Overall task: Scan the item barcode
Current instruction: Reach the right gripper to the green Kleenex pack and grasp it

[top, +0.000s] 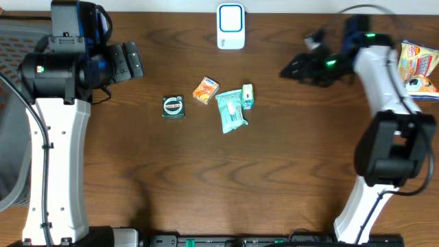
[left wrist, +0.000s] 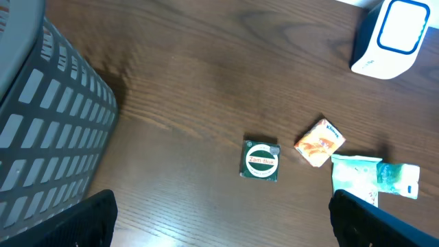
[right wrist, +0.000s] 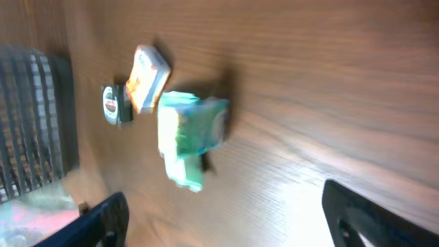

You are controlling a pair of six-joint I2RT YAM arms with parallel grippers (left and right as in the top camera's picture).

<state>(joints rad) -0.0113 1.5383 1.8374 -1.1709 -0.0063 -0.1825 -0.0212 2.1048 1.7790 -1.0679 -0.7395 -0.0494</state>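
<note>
Items for scanning lie in 1 loose group at the centre of the table. The green tin is on the left and the orange pack a bit farther back. The teal tissue pack is to the right, w/ the small green box just beside its far right corner; touching or not, I cannot tell. The white scanner stands at the far edge, well apart from the group, approx. in line w/ the tissue pack.

Both tools are released and carry nothing. The left gripper hangs at the far left beside the grey basket, its fingers spread wide. The right gripper hovers to the right of the group, fingers also spread, nothing between them. Its camera looks on the teal tissue pack and the box beside it, so I judge the right arm is the 1 to make the pick. No item is taken yet.

To do this step well, choose 1 item only, probably the small green box or the teal tissue pack, as they are nearest. These 2 lie very close, so a careless approach may push both. Better to come from above w/ the jaws across the narrow side of 1 item, and to check that no finger lands on the neighbour. The tissue pack looks soft, so close gently. Where the barcode sits is not visible, so the grip should be at an edge, leaving the large faces free. After lifting, the item may need turning until the code faces the scanner.
</note>
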